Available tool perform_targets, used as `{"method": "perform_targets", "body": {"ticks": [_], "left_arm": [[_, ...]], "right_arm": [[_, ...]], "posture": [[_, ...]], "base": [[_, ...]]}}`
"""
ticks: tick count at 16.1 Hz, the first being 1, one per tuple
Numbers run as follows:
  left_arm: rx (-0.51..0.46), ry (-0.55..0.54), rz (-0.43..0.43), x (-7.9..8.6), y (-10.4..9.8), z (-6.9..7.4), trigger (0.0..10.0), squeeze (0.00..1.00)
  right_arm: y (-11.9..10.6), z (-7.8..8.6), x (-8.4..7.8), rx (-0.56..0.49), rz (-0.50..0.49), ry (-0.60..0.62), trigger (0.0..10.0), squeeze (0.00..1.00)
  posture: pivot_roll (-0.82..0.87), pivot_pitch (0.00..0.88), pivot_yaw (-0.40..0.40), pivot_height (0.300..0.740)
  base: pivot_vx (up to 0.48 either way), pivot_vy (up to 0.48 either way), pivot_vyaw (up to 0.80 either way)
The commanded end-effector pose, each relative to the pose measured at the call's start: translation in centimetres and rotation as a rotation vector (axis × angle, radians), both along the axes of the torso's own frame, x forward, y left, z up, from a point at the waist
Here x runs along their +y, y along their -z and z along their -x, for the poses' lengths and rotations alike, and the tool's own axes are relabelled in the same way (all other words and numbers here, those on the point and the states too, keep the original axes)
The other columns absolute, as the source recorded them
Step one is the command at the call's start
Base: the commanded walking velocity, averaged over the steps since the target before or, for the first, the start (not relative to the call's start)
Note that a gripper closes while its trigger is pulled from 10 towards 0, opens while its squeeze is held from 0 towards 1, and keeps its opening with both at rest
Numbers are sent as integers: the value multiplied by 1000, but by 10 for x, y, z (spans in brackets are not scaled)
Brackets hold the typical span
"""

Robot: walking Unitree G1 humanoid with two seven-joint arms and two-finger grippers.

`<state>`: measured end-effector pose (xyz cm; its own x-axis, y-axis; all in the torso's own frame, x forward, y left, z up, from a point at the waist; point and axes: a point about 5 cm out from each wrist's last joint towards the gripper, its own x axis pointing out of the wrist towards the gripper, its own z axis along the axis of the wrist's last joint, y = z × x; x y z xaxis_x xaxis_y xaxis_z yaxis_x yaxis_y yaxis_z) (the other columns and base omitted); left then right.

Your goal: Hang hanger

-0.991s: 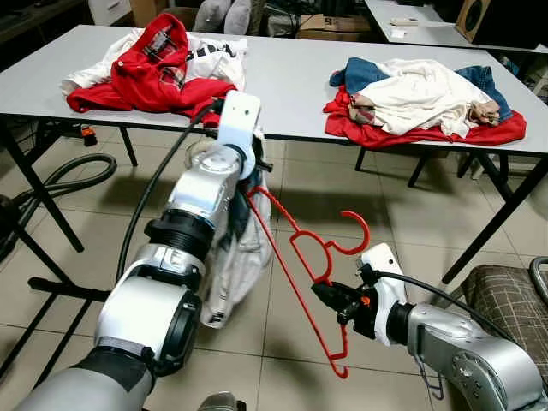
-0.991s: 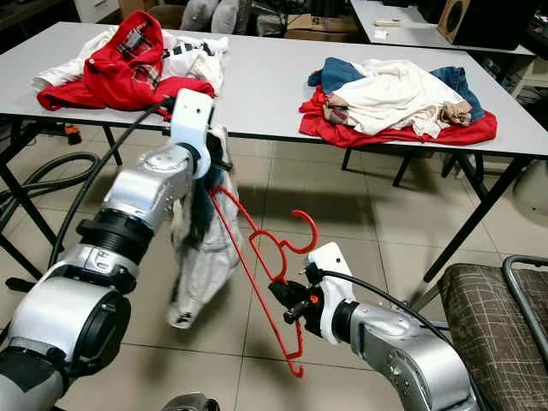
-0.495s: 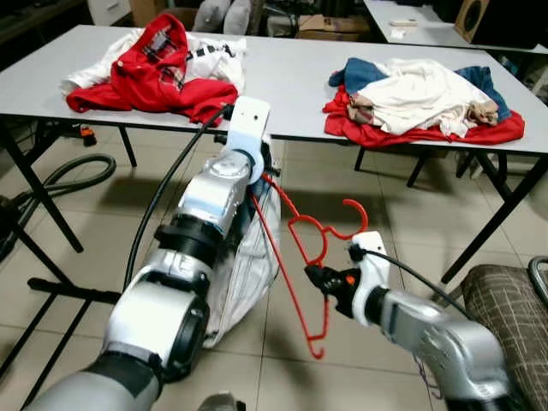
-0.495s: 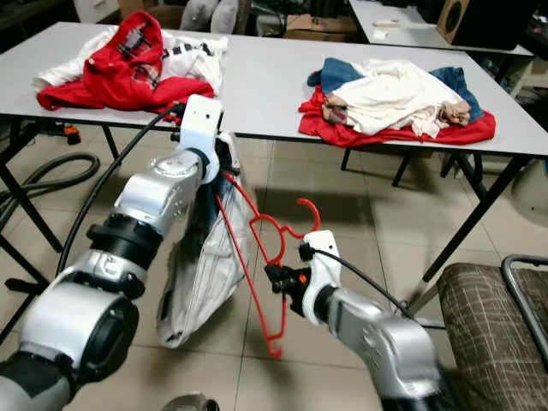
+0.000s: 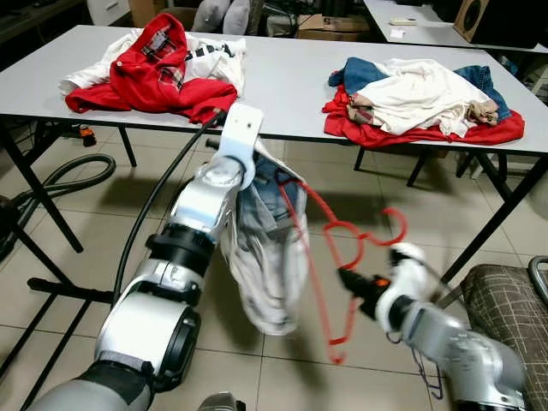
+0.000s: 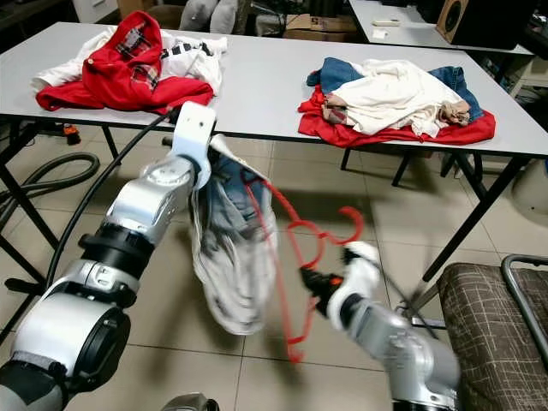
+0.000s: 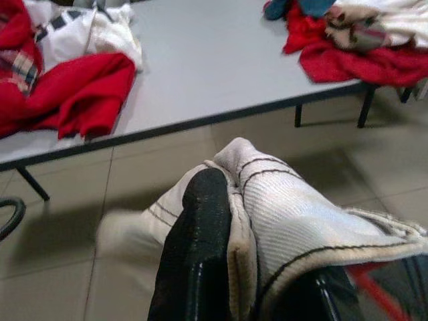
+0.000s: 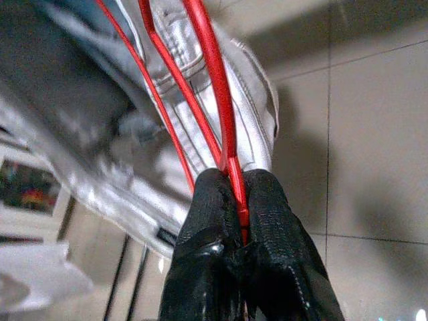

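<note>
Nearest the camera, over a floor of beige tiles (image 5: 300,390), the right gripper (image 5: 349,282) is clamped on the lower part of a red wire hanger (image 5: 342,257), whose hook rises just above and beyond it. Its wrist view brings the grasp close: both black fingers (image 8: 267,227) are pinched together on the red wire, and the hanger's bars run on from them against pale grey cloth.

Beside it, toward the robot's left, the left gripper (image 7: 227,254) is closed on a bunched white garment (image 5: 265,274) with blue lining, which hangs down below it in a blurred sack shape, touching the hanger's far side. From the left wrist, thin dark stripes on a ribbed white edge of the garment can be made out, folded over one black finger (image 7: 200,227); a streak of red wire shows beside it.

Off to the right gripper's outer side stands a brown checked seat (image 5: 505,300). Beyond both grippers a long grey bench (image 5: 282,77) on black legs carries two heaps: a red hooded jacket on white clothes (image 5: 158,64) past the left gripper, and white, blue and red clothes (image 5: 424,98) past the right one. A black hose (image 5: 64,175) curls on the floor under the bench. Behind the bench stand cardboard boxes (image 5: 334,26) and another bench (image 5: 411,21).
</note>
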<state>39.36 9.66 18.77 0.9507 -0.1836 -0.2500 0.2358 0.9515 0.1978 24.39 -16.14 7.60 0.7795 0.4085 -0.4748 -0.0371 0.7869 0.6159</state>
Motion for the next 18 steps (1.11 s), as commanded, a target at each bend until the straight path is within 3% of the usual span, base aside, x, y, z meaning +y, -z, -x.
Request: {"method": "perform_targets", "body": {"ticks": [1,3,7,8,9,10,13,15,18], "left_arm": [[-71,5,-1,0,-17,0,902,0],[-54,30,22,-6,-14,4,1412,0],[-54,57,30,-15,-15,6,1529,0],[-55,66,37,-18,-16,7,1569,0],[-56,78,49,-22,-18,8,1765,0],[-58,86,64,-26,-20,8,1882,0],[-64,90,138,-30,-30,10,2078,0],[-82,114,166,-32,-40,13,2353,0],[-95,185,75,-36,-35,19,2824,0]], "right_arm": [[-2,5,-16,17,-21,94,10000,0],[1,10,-29,29,-38,161,10000,0],[-3,10,-29,30,-50,179,10000,0],[-4,10,-25,27,-19,134,10000,0],[-4,14,-14,10,108,-20,10000,0],[-2,18,-3,10,134,-117,10000,0],[13,16,0,75,141,-92,10000,0],[19,12,-1,63,171,-82,10000,0],[6,1,13,-58,196,-187,10000,0]], "posture": [[36,0,-6,740],[28,0,2,740],[22,0,8,740],[24,0,10,740],[26,0,12,740],[25,0,12,740],[30,0,15,740],[39,0,12,740],[46,0,10,740]], "base": [[0,0,0],[0,0,0],[0,0,0],[0,0,0],[0,0,0],[0,0,0],[0,0,0],[0,0,0],[0,0,0]]}}
